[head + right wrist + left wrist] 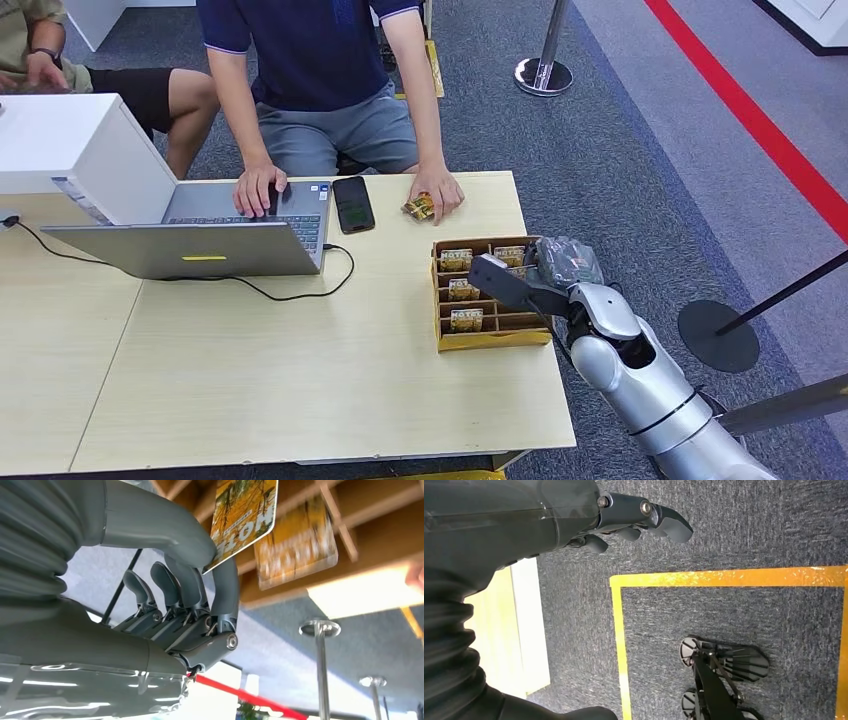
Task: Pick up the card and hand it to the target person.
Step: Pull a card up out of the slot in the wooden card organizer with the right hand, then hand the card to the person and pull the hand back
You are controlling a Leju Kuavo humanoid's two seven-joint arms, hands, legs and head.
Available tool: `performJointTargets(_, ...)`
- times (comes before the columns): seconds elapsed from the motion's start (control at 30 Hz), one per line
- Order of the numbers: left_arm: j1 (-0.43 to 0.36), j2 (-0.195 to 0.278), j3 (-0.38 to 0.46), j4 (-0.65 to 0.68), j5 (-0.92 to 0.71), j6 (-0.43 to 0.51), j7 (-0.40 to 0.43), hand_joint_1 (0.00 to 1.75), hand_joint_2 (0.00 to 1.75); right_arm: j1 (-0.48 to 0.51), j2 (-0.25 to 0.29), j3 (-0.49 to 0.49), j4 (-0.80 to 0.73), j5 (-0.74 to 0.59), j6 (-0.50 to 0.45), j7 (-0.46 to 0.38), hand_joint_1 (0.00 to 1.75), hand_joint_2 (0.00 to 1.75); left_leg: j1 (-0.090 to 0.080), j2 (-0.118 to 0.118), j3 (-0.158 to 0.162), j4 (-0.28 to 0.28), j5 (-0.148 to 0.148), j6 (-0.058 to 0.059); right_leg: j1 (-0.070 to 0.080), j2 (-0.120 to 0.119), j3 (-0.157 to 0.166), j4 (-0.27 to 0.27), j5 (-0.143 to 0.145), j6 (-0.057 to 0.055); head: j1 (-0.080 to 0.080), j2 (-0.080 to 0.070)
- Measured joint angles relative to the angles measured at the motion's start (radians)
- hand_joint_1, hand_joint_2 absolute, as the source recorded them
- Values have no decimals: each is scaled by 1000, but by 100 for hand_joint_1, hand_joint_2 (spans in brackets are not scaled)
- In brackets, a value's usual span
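Observation:
A brown divided card box stands near the table's right edge, with several yellow cards upright in its slots. My right hand reaches into the box from the right. In the right wrist view this hand pinches a yellow "HOTEL" card between thumb and a finger, beside another card standing in the box. The target person sits across the table, one hand resting next to a small yellow item. My left hand hangs beside the table over the carpet, holding nothing.
An open laptop with a black cable and a phone lie on the wooden table. A white box stands at far left near a second person. Stanchion bases stand on the carpet.

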Motion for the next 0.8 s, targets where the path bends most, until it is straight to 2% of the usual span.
performJointTargets(0.33,0,-2,4,-1,3,1,0,0,175,-15,2,-13,-96,9,3,16,141,175,-1,-1,1,0,0,0,-1,-2,1,1,-1,1,0,0)
performJointTargets(0.5,0,-1,-3,-1,-3,-6,-1,0,175,-37,31,3,-81,-10,-42,-22,141,175,0,0,2,0,0,0,0,-1,1,0,-1,1,0,0)
performJointTargets(0.67,-1,2,-14,-1,-15,-16,-7,0,175,-54,80,8,-27,-39,-160,-97,141,175,0,1,2,-1,0,0,0,0,2,0,0,1,0,0)
performJointTargets(0.8,-2,5,-29,-1,-30,-25,-11,0,175,-37,130,-30,11,-23,-306,-186,141,175,0,1,3,-1,0,0,0,0,3,-1,0,1,0,0)
